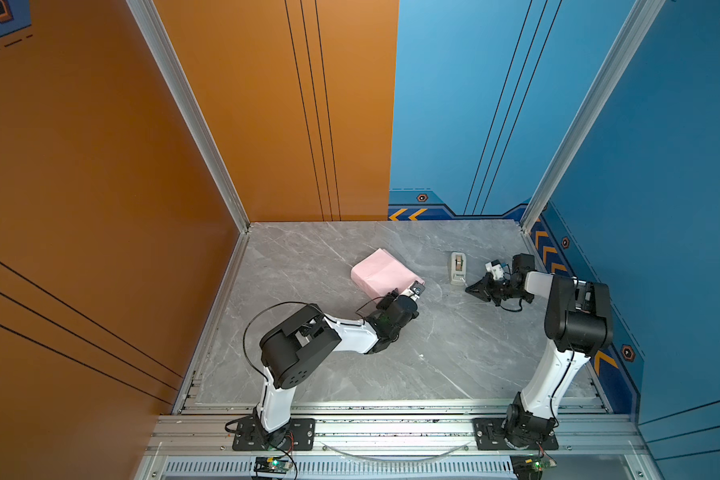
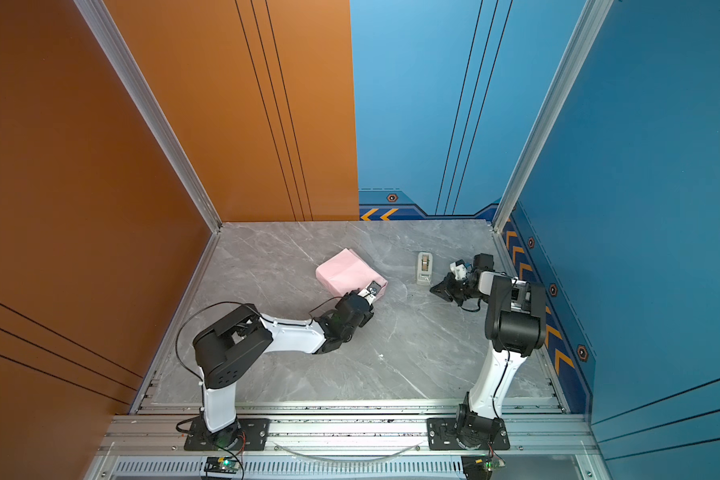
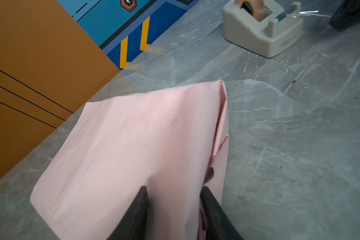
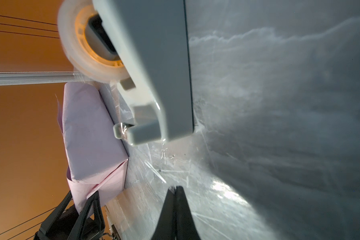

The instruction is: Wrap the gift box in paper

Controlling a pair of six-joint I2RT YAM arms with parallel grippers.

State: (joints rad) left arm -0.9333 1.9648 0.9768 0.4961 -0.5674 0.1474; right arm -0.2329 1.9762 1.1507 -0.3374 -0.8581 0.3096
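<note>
Near paper (image 3: 133, 145): tape dispenser (image 3: 258, 35), embossed lettering

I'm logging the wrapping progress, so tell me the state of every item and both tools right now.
paper: folded into a pink parcel, side folds gaping, lying on the table.
box: hidden inside the paper.
tape dispenser: upright, clear strip drawn out from its cutter.
left tool: closed on the paper's near end.
right tool: shut, beside the tape dispenser.
</note>
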